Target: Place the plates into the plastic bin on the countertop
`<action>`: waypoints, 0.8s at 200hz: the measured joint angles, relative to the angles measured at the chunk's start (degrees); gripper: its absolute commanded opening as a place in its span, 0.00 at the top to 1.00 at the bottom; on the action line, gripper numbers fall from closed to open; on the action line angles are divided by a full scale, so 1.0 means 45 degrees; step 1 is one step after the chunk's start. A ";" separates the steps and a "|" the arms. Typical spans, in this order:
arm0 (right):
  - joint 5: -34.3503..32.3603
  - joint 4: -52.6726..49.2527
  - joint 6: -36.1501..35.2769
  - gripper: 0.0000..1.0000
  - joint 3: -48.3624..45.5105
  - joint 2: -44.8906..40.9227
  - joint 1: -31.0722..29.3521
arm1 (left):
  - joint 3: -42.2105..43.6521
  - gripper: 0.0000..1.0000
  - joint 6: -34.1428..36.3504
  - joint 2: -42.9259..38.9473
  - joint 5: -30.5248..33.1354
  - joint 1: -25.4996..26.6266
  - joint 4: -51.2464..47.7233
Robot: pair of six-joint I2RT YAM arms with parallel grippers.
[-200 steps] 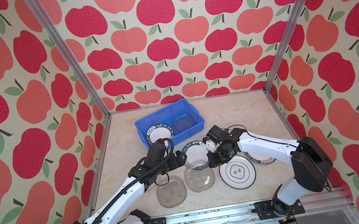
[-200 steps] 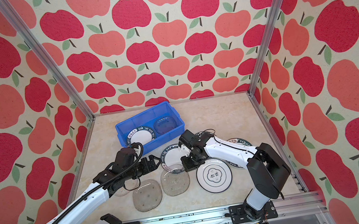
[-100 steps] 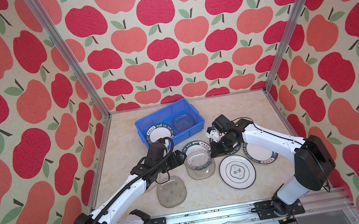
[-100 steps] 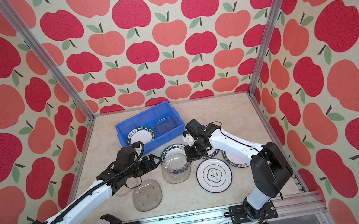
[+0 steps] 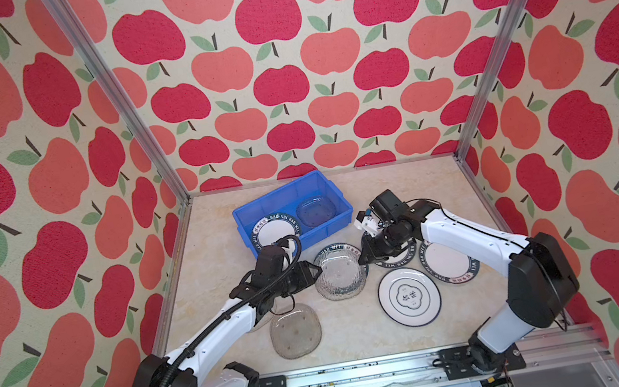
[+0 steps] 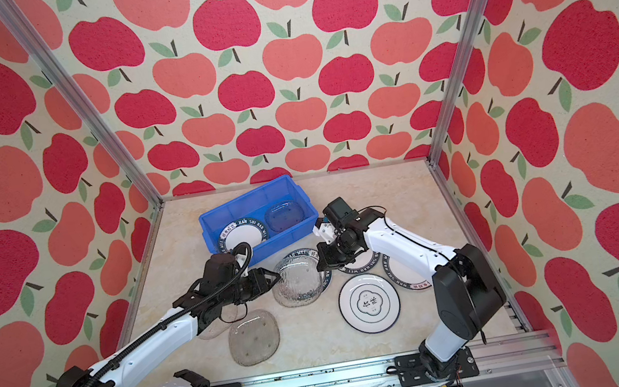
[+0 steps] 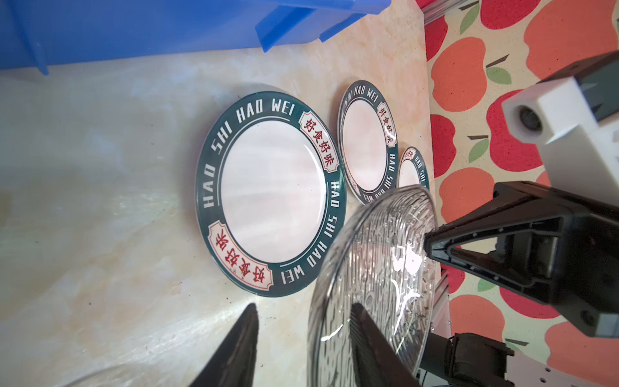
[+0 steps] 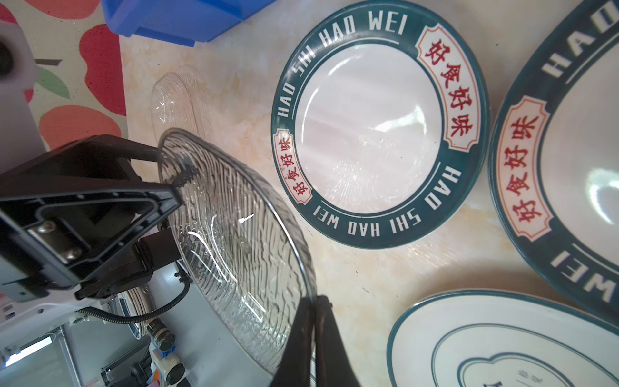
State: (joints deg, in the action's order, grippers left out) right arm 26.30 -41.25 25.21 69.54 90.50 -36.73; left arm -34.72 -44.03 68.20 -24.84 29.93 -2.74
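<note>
On the counter [image 5: 213,235], the blue plastic bin [image 5: 326,233] holds a lettered plate [image 5: 273,234] and a glass plate [image 5: 317,210]. Just in front, a clear plate [image 5: 340,278] hangs tilted. The right pincer [image 5: 363,264] pinches one edge. The left pincer [image 5: 314,273] sits half-open around the other.

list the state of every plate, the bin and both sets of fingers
raised glass plate: tilted, off the countertop
right gripper: fingers shut on its rim
left gripper: fingers open astride its rim
blue bin: holds a lettered plate and a glass plate
front glass plate: flat on countertop
emblem plate: flat on countertop
three other lettered plates: flat on countertop
</note>
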 measured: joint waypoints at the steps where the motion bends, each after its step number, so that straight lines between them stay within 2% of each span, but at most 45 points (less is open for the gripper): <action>1: 0.0005 0.0010 0.0000 1.00 0.0000 0.0000 0.0000 | -0.0010 0.71 -0.0058 0.0039 -0.0019 0.0000 0.0000; 27: 0.0000 0.0102 0.0015 1.00 0.0000 0.0005 0.0000 | -0.0112 0.77 -0.0010 0.0457 -0.0034 -0.0024 -0.0049; 39: -0.0010 0.0097 0.0019 1.00 0.0029 0.0029 0.0000 | -0.0170 0.85 -0.0010 0.0461 -0.0058 -0.0024 -0.0073; 81: -0.0248 0.0058 0.0044 1.00 0.0738 0.0311 0.0000 | -0.0777 0.94 0.0063 0.0437 -0.0063 -0.0248 -0.0442; 100: -0.0447 -0.0063 0.0044 0.82 0.1384 0.0627 0.0015 | -0.1302 0.97 0.0267 0.0437 -0.0024 -0.0442 -0.0894; 120: -0.0593 -0.0087 0.0010 0.72 0.2312 0.1083 0.0015 | -0.2040 0.99 0.0466 0.0520 -0.0029 -0.0729 -0.1554; 136: -0.0831 -0.0102 -0.0019 0.55 0.3147 0.1491 0.0024 | -0.2759 0.98 0.0709 0.0743 -0.0068 -0.0991 -0.1953; 160: -0.1365 -0.0185 -0.0151 0.50 0.4410 0.2025 0.0248 | -0.4070 0.99 0.1117 0.1409 -0.0170 -0.1705 -0.2574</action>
State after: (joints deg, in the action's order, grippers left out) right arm 20.16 -42.09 24.53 89.38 99.61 -35.62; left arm -53.04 -39.00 74.54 -25.61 22.26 -14.33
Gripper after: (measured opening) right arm 0.490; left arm 0.067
